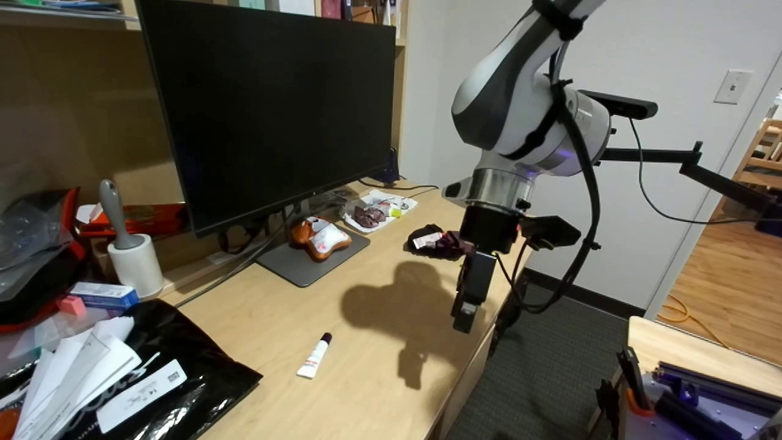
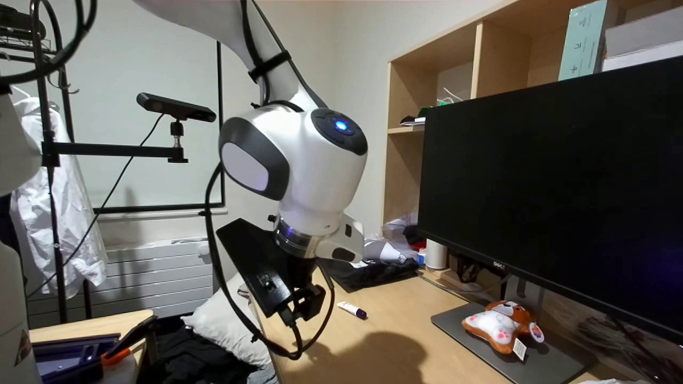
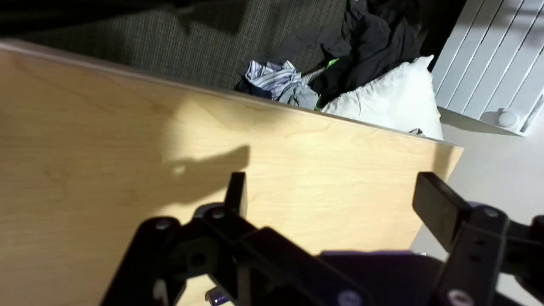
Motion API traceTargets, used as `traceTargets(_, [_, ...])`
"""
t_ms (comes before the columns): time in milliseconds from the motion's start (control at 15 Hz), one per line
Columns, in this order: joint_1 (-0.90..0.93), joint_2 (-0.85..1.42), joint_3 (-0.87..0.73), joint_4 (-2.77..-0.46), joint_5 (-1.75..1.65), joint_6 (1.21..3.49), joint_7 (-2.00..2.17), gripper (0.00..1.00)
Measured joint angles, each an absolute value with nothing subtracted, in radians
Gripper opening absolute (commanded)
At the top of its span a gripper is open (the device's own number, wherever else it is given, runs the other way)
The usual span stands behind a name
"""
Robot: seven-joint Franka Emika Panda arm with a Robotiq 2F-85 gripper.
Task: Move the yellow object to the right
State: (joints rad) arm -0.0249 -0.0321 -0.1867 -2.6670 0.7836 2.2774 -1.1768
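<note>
The yellow object is a small plush, orange-brown with white and pink patches. It lies on the dark monitor stand base [image 1: 305, 272] in an exterior view [image 1: 322, 238], and it also shows in an exterior view [image 2: 499, 326] with a white tag. It is out of the wrist view. My gripper [image 1: 468, 310] points down above the desk's front edge, well apart from the plush. In the wrist view the gripper [image 3: 329, 187] is open, its fingers wide apart with only bare desk [image 3: 331, 161] between them.
A large monitor [image 1: 275, 110] stands over the plush. A white tube [image 1: 314, 357] with a dark cap lies mid-desk. A dark maroon bundle [image 1: 452, 245] and a white tray [image 1: 406, 206] of small items lie farther along. A black plastic bag [image 1: 211, 373] and a lint roller [image 1: 137, 266] are opposite.
</note>
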Motion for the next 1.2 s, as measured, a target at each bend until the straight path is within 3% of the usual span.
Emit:
traceTargets(533, [-0.003,-0.127,-0.093,-2.758,0.851,2.571,-1.281,1.00])
traceTargets(1200, [-0.016,-0.113,-0.110,-2.743,0.695,2.225,-0.975,1.00])
